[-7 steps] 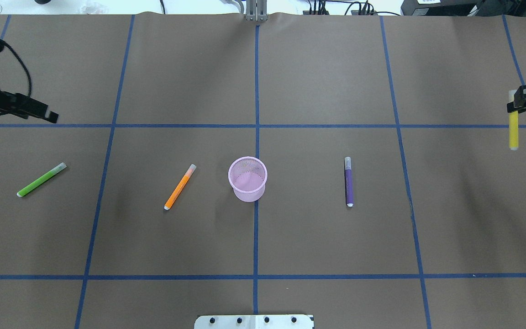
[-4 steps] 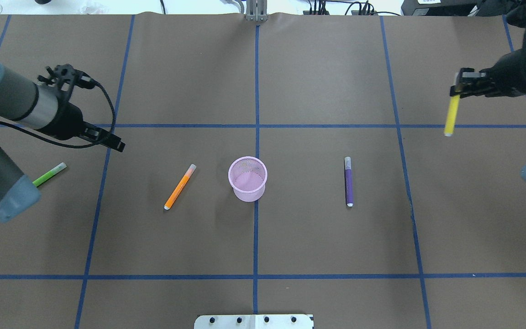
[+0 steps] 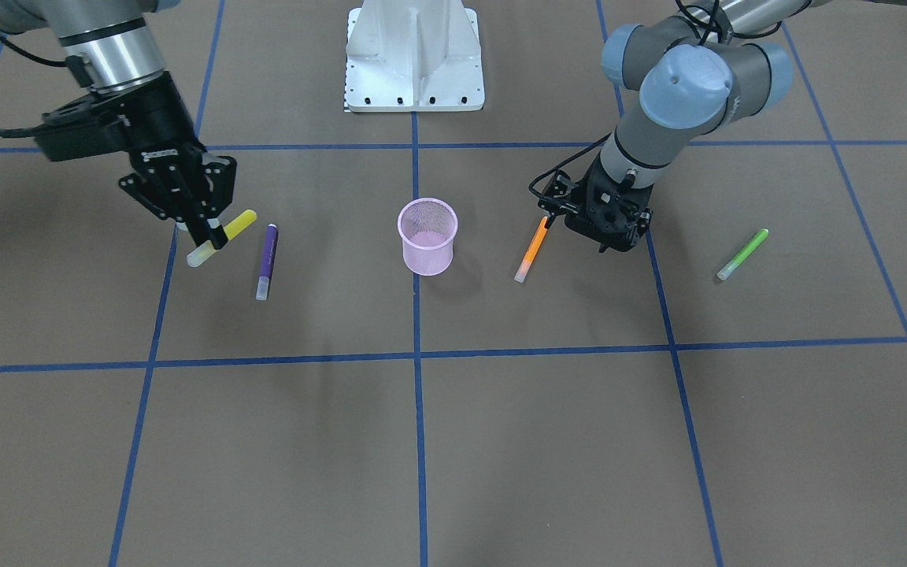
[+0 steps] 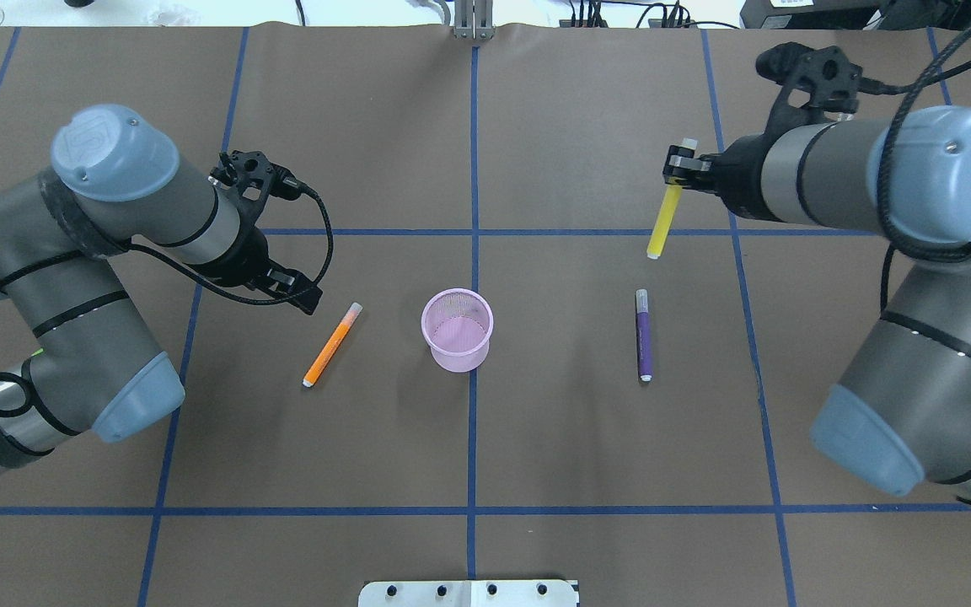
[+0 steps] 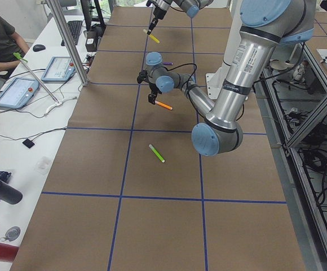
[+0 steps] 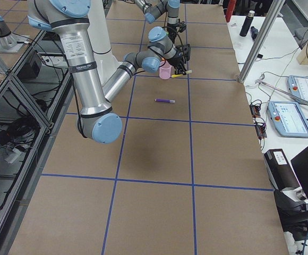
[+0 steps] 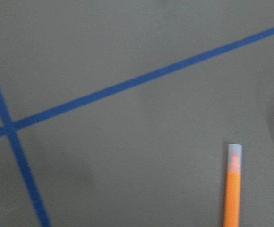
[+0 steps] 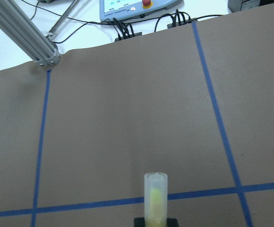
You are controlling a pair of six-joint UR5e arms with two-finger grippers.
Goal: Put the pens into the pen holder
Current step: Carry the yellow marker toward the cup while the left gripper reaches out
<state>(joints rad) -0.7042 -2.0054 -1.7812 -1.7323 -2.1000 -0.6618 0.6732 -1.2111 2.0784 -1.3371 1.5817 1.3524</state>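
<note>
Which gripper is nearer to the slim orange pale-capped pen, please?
Left. The left gripper hangs just beside the capped end of the orange pen; the right gripper, holding a yellow pen, is beyond the pink wire-mesh cup.

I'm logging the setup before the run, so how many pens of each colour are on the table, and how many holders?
Purple pen: 1
Orange pen: 1
Green pen: 1
Yellow pen: 1, held in the right gripper
Pink pen holder: 1
Total: 5 things, 4 pens and 1 holder
</note>
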